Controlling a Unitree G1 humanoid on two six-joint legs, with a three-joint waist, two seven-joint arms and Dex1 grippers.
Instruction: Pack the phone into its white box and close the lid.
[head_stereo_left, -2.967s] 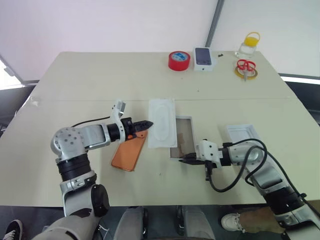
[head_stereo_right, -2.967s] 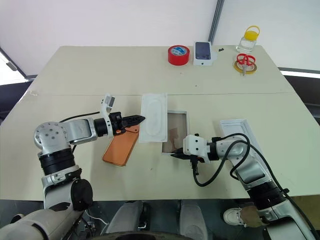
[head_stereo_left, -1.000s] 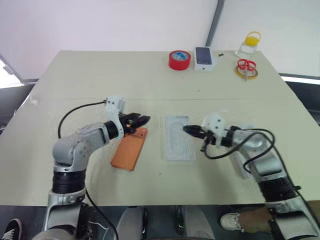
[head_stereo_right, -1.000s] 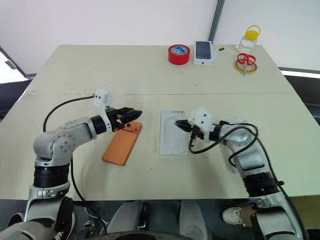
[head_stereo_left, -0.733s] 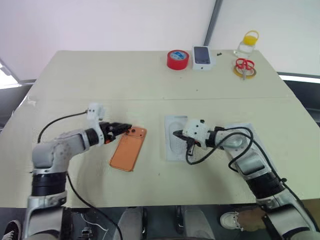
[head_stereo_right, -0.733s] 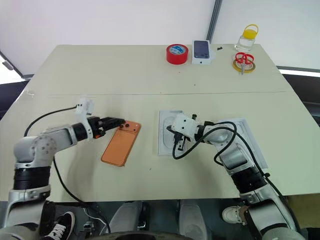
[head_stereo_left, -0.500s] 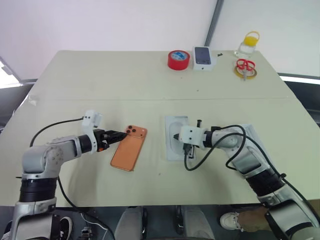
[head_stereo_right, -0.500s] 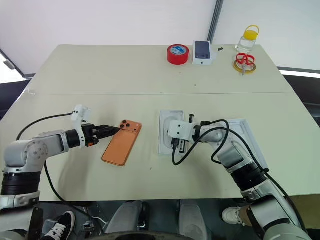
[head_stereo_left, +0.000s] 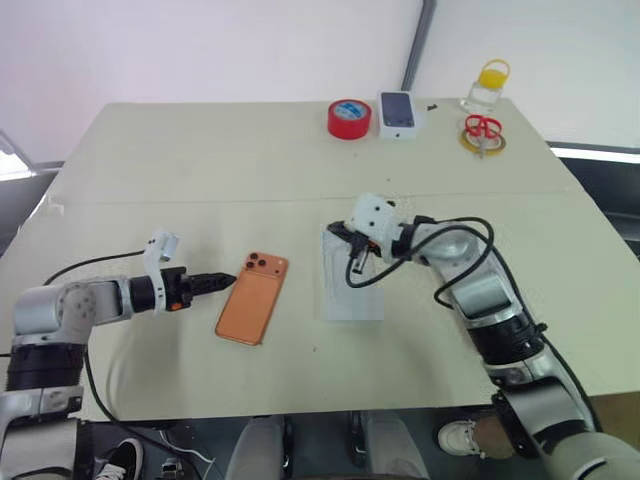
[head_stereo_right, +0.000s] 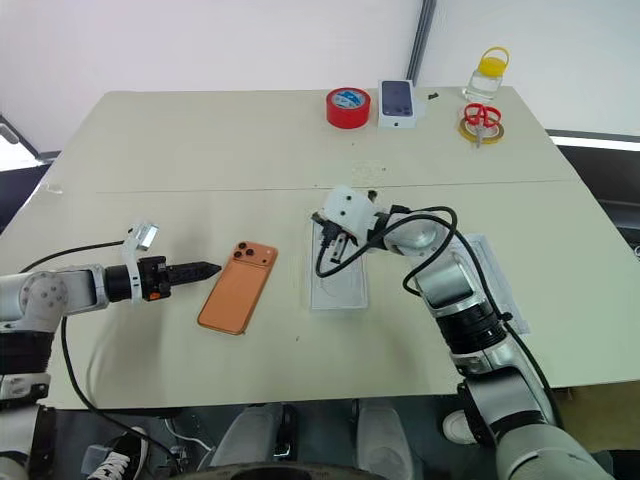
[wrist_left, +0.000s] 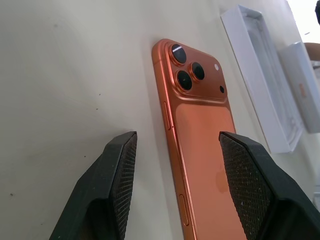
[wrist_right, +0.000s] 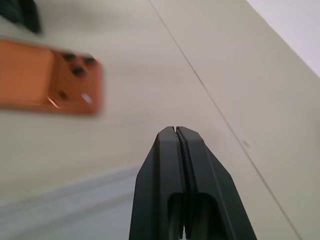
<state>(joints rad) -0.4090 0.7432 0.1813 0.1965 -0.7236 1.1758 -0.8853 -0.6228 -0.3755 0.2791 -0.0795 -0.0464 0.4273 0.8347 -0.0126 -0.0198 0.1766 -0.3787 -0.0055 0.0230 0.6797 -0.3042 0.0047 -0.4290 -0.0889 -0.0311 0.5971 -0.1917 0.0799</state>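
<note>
Lid (head_stereo_right: 500, 280) largely hidden behind the right forearm, to the right of the phone (head_stereo_left: 252, 298) and past the white box (head_stereo_left: 352, 290); merely a white strip of rim on show, depth and inside not to be made out. Inner floor of the white box hard to read too, veiled by a pale flat sheet lying within the rim; far end of it partly covered by the right gripper (head_stereo_left: 338, 231) and a loop of black cable. In the left wrist view, near end of the phone cut off and its right side overlapped by one black finger (wrist_left: 252, 185). Phone lying flat on the desk (head_stereo_left: 200, 170), orange back up, just left of the white box and not in it. Long axis running from the near edge of the desk toward the far edge, leaning slightly right at the far end; three-lens cluster at that far end, at the corner nearest the left gripper (head_stereo_left: 228, 279). Left jaws parted and empty, low over the desk just left of the phone's camera corner, pointing at it; contact not discernible. Right jaws pressed together, holding nothing, up and right of the phone above the far end of the white box. Well beyond the phone, along the far edge: red tape roll (head_stereo_left: 348, 118), small printed box (head_stereo_left: 397, 110), scissors (head_stereo_left: 483, 130), yellow-capped jar (head_stereo_left: 484, 90).
</note>
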